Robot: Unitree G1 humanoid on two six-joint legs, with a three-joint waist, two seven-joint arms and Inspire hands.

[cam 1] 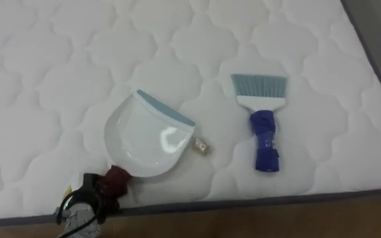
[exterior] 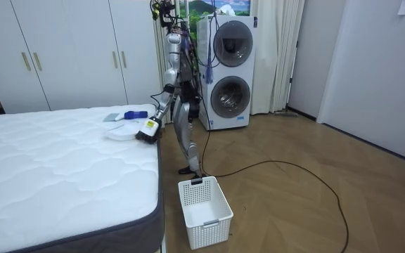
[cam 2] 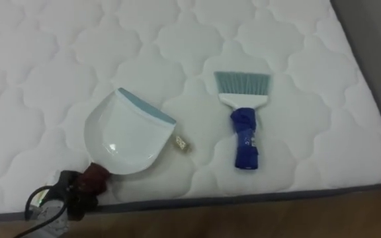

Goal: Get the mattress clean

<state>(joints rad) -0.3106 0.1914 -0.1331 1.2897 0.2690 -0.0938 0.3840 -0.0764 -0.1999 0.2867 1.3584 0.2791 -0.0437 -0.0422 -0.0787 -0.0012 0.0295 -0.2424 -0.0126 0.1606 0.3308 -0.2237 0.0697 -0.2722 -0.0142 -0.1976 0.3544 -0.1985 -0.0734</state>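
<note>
While the left hand (cam 1: 86,194) grips the red-wrapped handle of the dustpan (cam 1: 147,135), the collecting step appears under way. Just past the pan's glossy white scoop, to the hand's right, lies a small crumpled scrap (cam 1: 202,147). Farther right rests the brush (cam 1: 263,125), with pale soft bristles and a blue-wrapped handle, on the quilted white bed (cam 1: 45,79). Next, the scrap needs sweeping over the pan's lip.

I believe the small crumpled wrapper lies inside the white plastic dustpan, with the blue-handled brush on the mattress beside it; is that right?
No: the left eye view shows the small crumpled wrapper on the white quilted mattress, outside the white plastic dustpan; the blue-handled brush lies beside it.
</note>
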